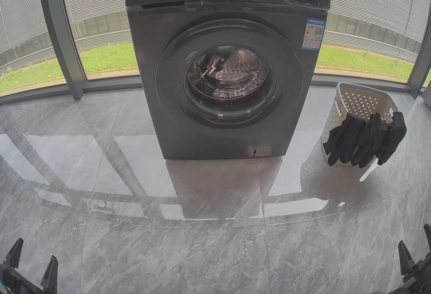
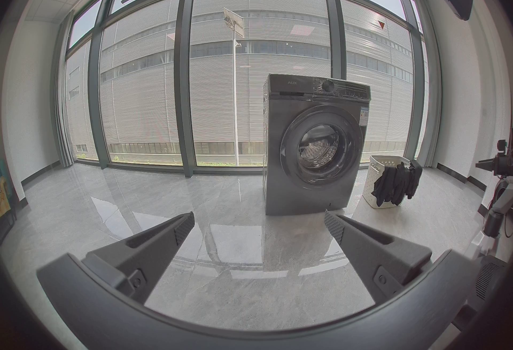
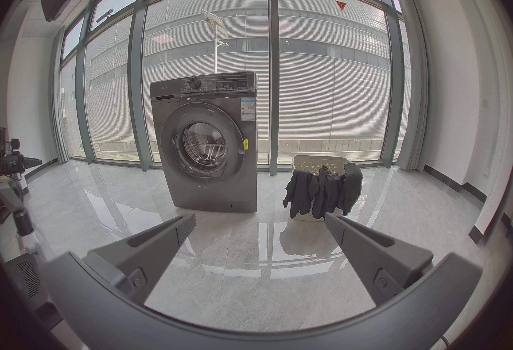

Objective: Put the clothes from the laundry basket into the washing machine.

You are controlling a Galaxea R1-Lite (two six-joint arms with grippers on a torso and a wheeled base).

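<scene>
Starting with nothing loaded: black clothes draped on white perforated plastic laundry basket, grey front-loading washing machine drum bare, left gripper and right gripper spread apart.

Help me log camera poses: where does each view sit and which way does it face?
Head view: on the head, looking forward and down at washing machine and laundry basket; left gripper, right gripper at lower corners.
Left wrist view: left wrist, low, facing the machine; left gripper open in front.
Right wrist view: right wrist, likewise; right gripper open.
All share machine, basket, draped clothes.
</scene>
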